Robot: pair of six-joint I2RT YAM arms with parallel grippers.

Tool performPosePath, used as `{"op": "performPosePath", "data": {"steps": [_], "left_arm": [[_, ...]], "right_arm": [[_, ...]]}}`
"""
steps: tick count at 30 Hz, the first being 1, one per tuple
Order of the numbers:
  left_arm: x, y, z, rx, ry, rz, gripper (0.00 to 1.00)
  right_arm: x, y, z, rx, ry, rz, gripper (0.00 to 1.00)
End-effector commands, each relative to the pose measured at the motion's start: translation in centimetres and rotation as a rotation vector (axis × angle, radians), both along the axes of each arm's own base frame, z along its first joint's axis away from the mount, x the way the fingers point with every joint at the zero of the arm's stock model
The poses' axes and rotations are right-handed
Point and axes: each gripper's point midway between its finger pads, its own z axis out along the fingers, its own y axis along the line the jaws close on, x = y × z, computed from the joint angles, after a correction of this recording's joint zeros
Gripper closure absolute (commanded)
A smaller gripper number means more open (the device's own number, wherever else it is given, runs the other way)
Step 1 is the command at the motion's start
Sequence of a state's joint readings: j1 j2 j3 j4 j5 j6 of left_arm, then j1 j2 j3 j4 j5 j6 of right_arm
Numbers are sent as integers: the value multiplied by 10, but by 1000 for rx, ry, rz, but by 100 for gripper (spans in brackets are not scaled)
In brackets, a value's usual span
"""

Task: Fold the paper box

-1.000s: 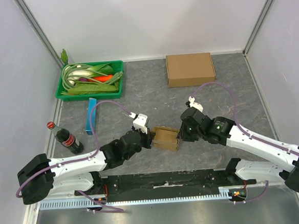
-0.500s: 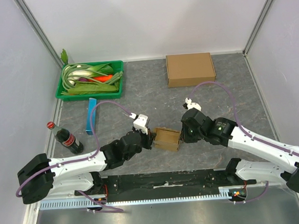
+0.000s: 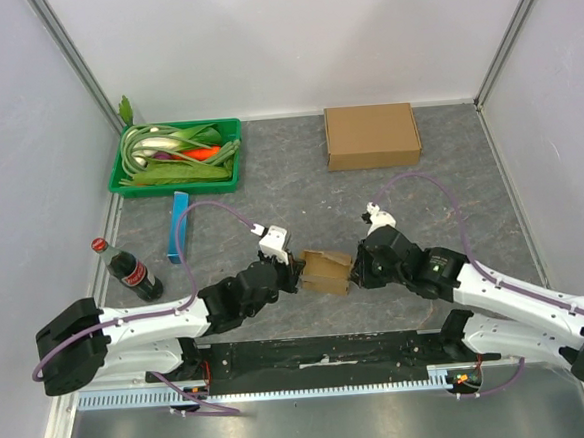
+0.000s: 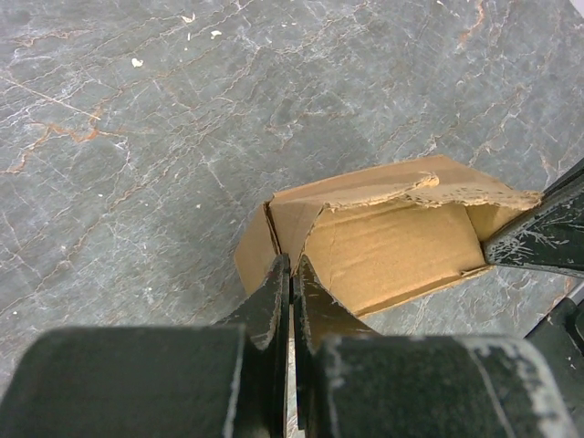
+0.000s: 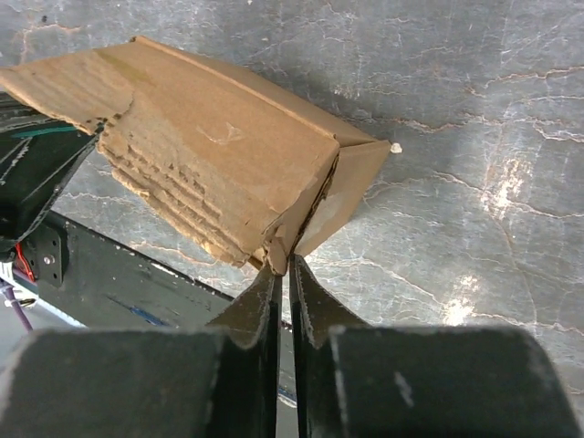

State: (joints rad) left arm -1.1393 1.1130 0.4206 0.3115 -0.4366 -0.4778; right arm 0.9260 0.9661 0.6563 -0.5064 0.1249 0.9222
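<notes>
Top external view finds the paper box (image 3: 326, 271) half-formed above the counter (image 3: 290, 194), just ahead of the arm bases and caught between both arms. Left pincer (image 3: 298, 272) is clamped on the box's left end. Its wrist view shows the fingertips (image 4: 274, 290) closed tight over a thin upright cardboard wall. I judge this grip serves as an anchor, keeping the box from sliding while the other side is worked. Right pincer (image 3: 355, 265) meets the opposite end, its fingertips (image 5: 265, 294) all but shut on the corner where a side flap joins the main panel, apparently to swing that flap into place. The box is open inside, with a ragged, torn top edge. Further back lies a closed brown box (image 3: 371, 136), perhaps what the finished fold should resemble. No print shows on either piece of cardboard. A cola bottle (image 3: 130, 273) at the left carries a red label, its writing too small to read.
</notes>
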Motion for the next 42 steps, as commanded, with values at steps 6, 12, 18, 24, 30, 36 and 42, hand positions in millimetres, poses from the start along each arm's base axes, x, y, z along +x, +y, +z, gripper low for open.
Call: {"op": "performPosePath", "data": {"steps": [6,12,18,24,30,36,42], "left_arm": [[-14,26,-43,110,70,44,98],[-13,24,-39,115,56,43,98],[-13,22,-37,120,46,33,98],[-16,22,-37,117,45,26,98],[-16,18,-35,123,42,20,98],[-17,15,-34,99,51,17,98],[-19,12,-35,101,53,11,98]], "right_arm": [[-16,4,59,45,-32,134,45],[33,19,132,105,-184,55,27],[58,71,121,52,-336,411,28],[43,71,99,-57,-461,656,41],[36,70,70,-87,-428,708,45],[40,74,60,-166,-493,718,60],[37,84,43,-261,-512,744,69]]}}
